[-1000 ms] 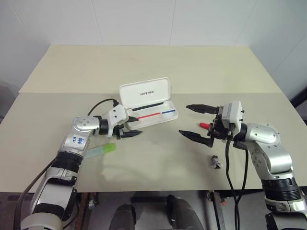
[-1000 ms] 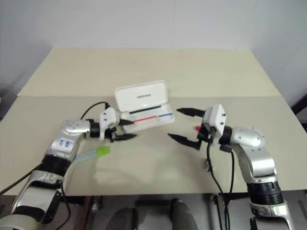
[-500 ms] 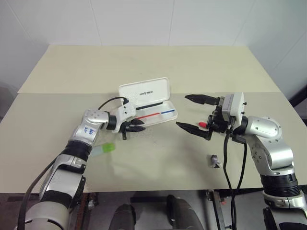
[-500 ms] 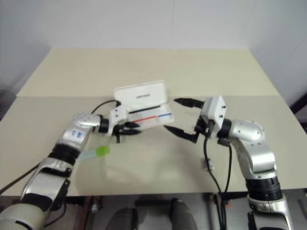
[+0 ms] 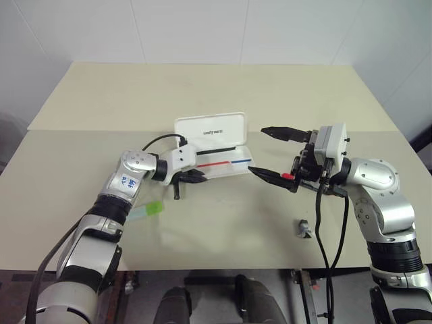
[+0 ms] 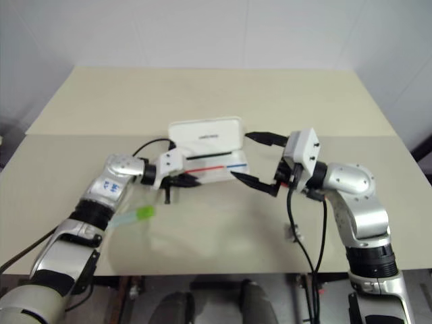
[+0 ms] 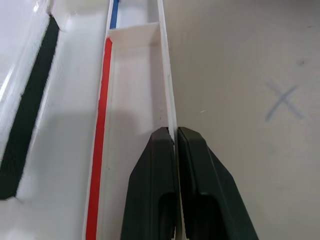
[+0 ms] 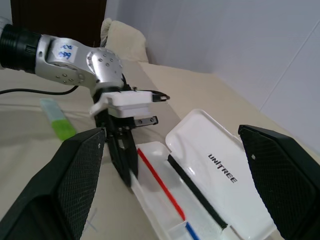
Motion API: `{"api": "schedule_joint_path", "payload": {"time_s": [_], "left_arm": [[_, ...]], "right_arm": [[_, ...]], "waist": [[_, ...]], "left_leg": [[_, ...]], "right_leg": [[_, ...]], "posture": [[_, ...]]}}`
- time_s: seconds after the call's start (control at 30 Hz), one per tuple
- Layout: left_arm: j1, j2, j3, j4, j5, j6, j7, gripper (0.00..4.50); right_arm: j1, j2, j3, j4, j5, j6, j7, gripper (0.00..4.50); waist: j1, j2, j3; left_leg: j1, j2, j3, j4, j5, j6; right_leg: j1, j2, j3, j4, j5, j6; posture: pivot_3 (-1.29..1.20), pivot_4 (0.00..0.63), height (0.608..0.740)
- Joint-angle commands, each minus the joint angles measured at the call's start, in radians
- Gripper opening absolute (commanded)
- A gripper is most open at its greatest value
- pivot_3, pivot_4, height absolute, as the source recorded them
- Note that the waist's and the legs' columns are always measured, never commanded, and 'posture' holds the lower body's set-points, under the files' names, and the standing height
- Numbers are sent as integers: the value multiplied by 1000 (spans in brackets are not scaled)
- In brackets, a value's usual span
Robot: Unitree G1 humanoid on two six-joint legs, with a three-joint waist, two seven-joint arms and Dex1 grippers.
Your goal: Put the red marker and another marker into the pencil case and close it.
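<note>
Step in hand: shifting the open pencil case [image 5: 217,156]; neither marker is in it yet, so the task looks barely begun.
Left gripper [image 7: 175,137]: fingers pinched together on the near wall of the case's tray, at its left end.
Right gripper [image 5: 273,154]: jaws spread wide and gripping nothing, hovering just off the case's right end, above the table [image 5: 223,94].
Pencil case: lies open about mid-table, lid tipped back toward the far edge, tray showing its red and blue stripe.
Red marker [image 5: 287,176]: only its red tip peeks out beneath the right gripper, on the table right of the case.
Another marker [image 5: 146,210]: the green highlighter lies toward the near edge on the left, beside the left forearm.
Stray piece [image 5: 303,228]: small grey-black lump near the right near edge.
Next move: probably the left gripper finishes shifting the case and lets go of it, while the right stays open.
</note>
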Motion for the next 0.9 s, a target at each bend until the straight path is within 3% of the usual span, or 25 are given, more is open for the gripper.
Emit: {"api": "schedule_joint_path", "payload": {"time_s": [0.03,0.23,0.5,0.87,0.9], "left_arm": [[32,15,2,-137,-25,27,-29,9],[192,53,7,-434,-46,147,-16,9],[358,80,8,-623,-41,242,51,9],[405,114,10,-567,-24,163,96,9],[405,113,8,-551,-21,148,98,559]], "right_arm": [[0,-16,-30,-6,14,-17,7,4500],[25,-15,-31,-4,13,-17,6,4500],[50,-19,-31,-19,20,-6,8,4500],[64,-21,-24,-35,27,12,12,4500],[65,-21,-24,-36,27,14,12,4500]], "waist": [[0,0,0],[-5,0,0],[-6,0,0],[-8,0,0],[-8,0,0]], "left_leg": [[-1,0,0,0,0,0],[-1,0,0,0,0,1],[2,0,0,1,0,1],[4,0,0,1,0,1],[4,0,0,1,0,1]], "right_leg": [[-1,0,0,0,0,0],[-2,0,1,2,-1,1],[-3,1,2,3,-5,-4],[-3,4,6,4,-7,-7],[-3,4,6,4,-7,-7]], "posture": [[0,150,740],[0,150,740],[0,150,740],[0,150,740],[0,150,740]]}}
